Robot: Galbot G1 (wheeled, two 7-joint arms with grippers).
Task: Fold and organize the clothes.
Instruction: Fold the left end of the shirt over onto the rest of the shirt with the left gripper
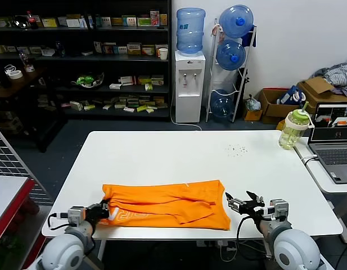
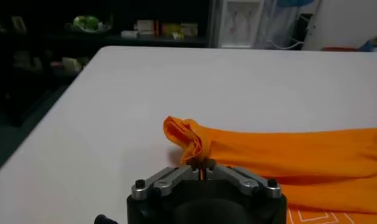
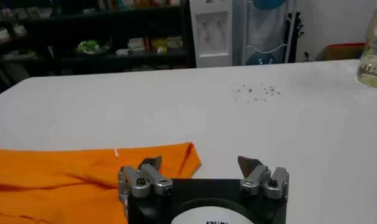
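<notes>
Head view: at the near edge of the white worktop [image 1: 190,152] two grippers are seen, one at each end of the orange T-shirt [image 1: 167,205]. The left gripper [image 1: 107,212] is set against the shirt's left end, and in the left wrist view its fingers [image 2: 193,166] are pressed together on a bunched fold of the orange fabric, so that a pinch of cloth is held. The right gripper [image 1: 238,204] is held just beside the shirt's right edge, apart from it; its fingers [image 3: 151,164] are spread wide and nothing is gripped between them. The T-shirt is laid flat and folded into a long band along the near side of the worktop, with a strip of white lettering shown near its left front corner. Farther back, a scatter of small dark specks [image 1: 237,149] is seen on the worktop. At the far right corner a green-lidded bottle [image 1: 293,129] is stood upright, beside an open laptop [image 1: 333,143]. Beyond the worktop, a water dispenser [image 1: 189,73] is placed against the wall, next to dark shelves [image 1: 77,56].
</notes>
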